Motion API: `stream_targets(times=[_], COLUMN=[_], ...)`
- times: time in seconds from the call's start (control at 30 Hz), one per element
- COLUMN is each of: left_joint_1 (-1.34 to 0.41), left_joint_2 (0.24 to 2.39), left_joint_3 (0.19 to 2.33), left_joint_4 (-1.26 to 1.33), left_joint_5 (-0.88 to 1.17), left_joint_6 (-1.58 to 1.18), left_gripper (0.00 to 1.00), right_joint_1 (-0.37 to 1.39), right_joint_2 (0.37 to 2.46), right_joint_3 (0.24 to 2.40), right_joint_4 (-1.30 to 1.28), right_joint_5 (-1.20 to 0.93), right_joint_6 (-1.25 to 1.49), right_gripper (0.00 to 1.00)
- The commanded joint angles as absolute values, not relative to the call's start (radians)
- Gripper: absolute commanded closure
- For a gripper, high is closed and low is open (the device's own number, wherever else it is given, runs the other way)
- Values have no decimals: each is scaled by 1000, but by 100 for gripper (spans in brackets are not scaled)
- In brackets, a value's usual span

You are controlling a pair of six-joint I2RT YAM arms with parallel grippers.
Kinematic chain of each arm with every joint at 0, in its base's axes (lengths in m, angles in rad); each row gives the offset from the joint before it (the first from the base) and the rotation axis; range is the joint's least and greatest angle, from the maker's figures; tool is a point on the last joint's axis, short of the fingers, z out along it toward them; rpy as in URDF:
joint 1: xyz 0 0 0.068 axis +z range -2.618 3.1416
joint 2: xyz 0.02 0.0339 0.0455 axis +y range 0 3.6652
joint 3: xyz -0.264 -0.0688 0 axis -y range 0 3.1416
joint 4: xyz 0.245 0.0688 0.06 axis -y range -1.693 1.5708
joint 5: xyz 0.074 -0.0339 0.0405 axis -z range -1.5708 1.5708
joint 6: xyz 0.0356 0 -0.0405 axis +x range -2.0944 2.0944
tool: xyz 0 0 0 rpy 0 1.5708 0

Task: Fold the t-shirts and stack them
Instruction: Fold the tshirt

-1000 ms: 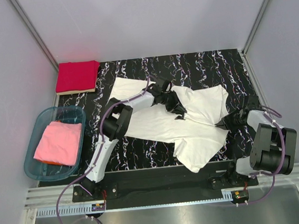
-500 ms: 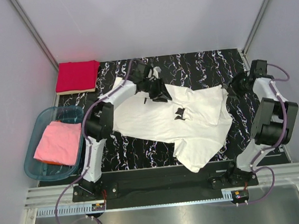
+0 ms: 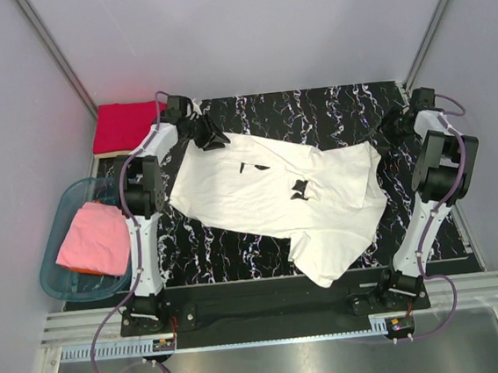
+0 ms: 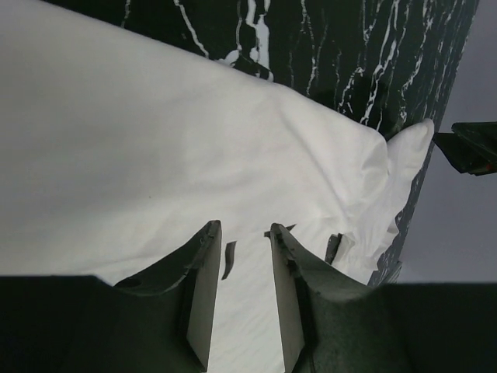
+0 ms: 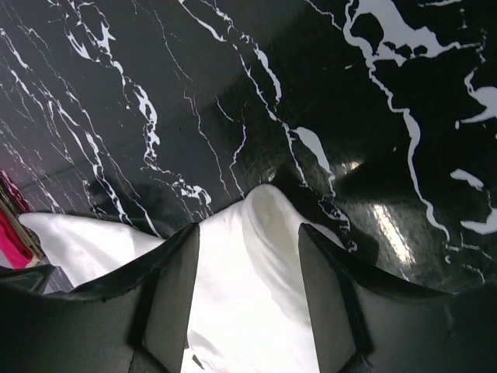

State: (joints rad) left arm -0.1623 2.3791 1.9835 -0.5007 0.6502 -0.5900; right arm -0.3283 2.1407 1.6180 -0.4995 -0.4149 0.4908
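now, top view: white t-shirt (image 3: pixel 259 194) spread open at the centre of the black streaked mat (image 3: pixel 313 114); red t-shirt (image 3: pixel 124 126) folded at 10 o'clock; pink t-shirt (image 3: pixel 95 239) inside the teal tub (image 3: pixel 66 208) at 8 o'clock.
left wrist view: left jaws released, narrow gap, nothing between them, over the white cloth.
right wrist view: right jaws released, set wide, the white t-shirt's 2 o'clock corner showing between them on the mat.

Your white t-shirt (image 3: pixel 268 198) lies spread on the black marbled mat (image 3: pixel 330 112). Your left hand (image 3: pixel 217 141) sits at its 11 o'clock corner, your right hand (image 3: pixel 388 132) just beyond its 2 o'clock corner. The folded red t-shirt (image 3: pixel 126 126) lies at 10 o'clock of the mat; the pink t-shirt (image 3: pixel 95 239) sits in the teal tub (image 3: pixel 98 180) at 8 o'clock.
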Motion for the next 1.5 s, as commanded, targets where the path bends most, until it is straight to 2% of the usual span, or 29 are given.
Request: stream_targets(times=[0.0, 0.27, 0.4, 0.43, 0.5, 0.63, 0.9, 1.13, 1.47], left_joint_1=[-160, -118, -109, -104, -100, -89, -83, -74, -58], left_joint_2=[2407, 2453, 2457, 2460, 2462, 2457, 2465, 2471, 2461], left_joint_3=[2031, 2022, 2005, 2000, 1997, 1970, 1945, 1940, 1924], left_joint_4=[-477, -445, -439, -437, -437, -437, -433, -426, -426], left_joint_5=[666, 667, 660, 660, 657, 637, 621, 623, 634], left_joint_6=[-603, -652, -673, -676, -678, -693, -695, -687, -669], left_gripper=[64, 65, 66, 66, 67, 68, 69, 69, 69], right_joint_1=[-330, -325, -325, -325, -325, -331, -337, -342, -354], right_joint_2=[2170, 2235, 2256, 2264, 2270, 2217, 2069, 2029, 2075], right_joint_3=[1680, 1709, 1710, 1716, 1715, 1660, 1503, 1402, 1503], right_joint_4=[-503, -495, -494, -495, -495, -500, -495, -483, -456], right_joint_5=[-457, -489, -482, -474, -456, -289, -52, 23, 52], right_joint_6=[446, 446, 463, 477, 486, 544, 672, 771, 646], right_gripper=[39, 46, 57, 65, 67, 100, 100, 100, 98])
